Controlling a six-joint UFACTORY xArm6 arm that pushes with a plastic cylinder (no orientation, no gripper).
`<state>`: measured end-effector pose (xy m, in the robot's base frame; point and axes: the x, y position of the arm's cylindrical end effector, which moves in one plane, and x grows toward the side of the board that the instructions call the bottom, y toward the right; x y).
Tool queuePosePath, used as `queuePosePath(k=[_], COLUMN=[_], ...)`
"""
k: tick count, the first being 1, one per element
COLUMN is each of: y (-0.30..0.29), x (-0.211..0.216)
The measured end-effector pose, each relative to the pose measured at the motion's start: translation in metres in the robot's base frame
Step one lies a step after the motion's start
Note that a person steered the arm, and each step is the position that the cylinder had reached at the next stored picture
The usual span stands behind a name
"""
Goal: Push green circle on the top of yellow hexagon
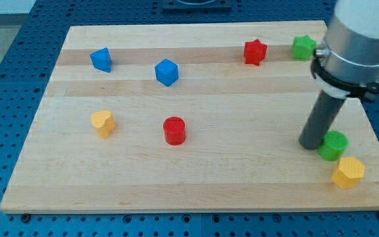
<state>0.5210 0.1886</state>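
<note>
The green circle (334,145) stands near the board's right edge, low in the view. The yellow hexagon (348,172) lies just below and slightly right of it, almost touching. My tip (311,144) rests on the board right at the green circle's left side, touching or nearly touching it. The dark rod rises from there to the arm's silver body at the view's top right.
A green star (303,47) and a red star (255,52) lie near the top edge. Two blue blocks (101,59) (166,72) sit top left. A yellow heart (102,122) and a red cylinder (174,130) sit mid-left. The wooden board (242,178) ends close to the hexagon.
</note>
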Motion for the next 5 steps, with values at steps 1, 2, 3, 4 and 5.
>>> queuePosePath(k=[1, 2, 3, 4, 5], y=[0.003, 0.012, 0.030, 0.031, 0.031], x=[-0.010, -0.048, -0.047, -0.025, -0.017])
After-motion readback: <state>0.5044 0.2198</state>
